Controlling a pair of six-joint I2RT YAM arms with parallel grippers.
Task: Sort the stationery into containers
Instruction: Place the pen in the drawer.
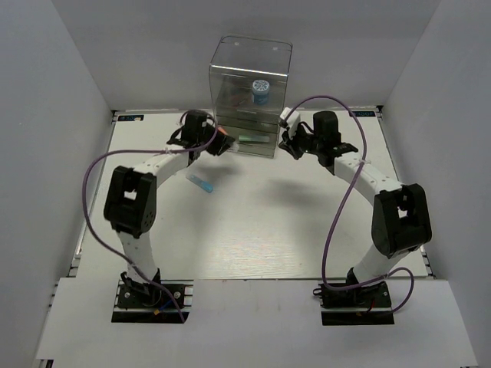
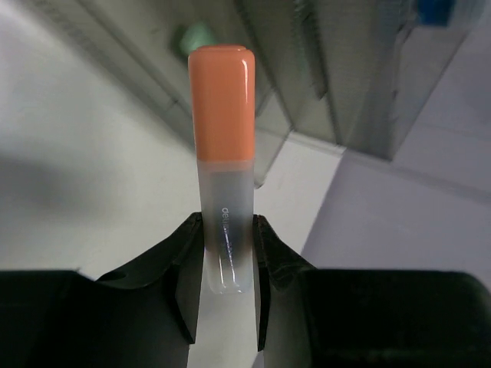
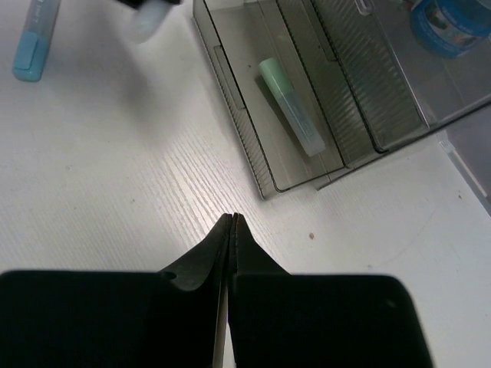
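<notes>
My left gripper [image 1: 217, 142] [image 2: 228, 253] is shut on a white marker with an orange cap [image 2: 222, 107], held just left of the clear drawer unit [image 1: 250, 77]. The unit's bottom drawer [image 3: 245, 84] is pulled open and holds a green marker [image 3: 291, 107] [image 1: 253, 139]. A round blue-white pot [image 1: 261, 90] [image 3: 449, 23] sits higher in the unit. A white marker with a blue cap [image 1: 201, 182] [image 3: 34, 42] lies on the table left of the drawer. My right gripper [image 1: 291, 142] [image 3: 232, 218] is shut and empty, over the table just right of the open drawer.
The white table [image 1: 253, 222] is walled by grey panels at the left, right and back. Purple cables [image 1: 337, 207] loop from both arms. The drawer unit stands at the table's far edge, between the two grippers.
</notes>
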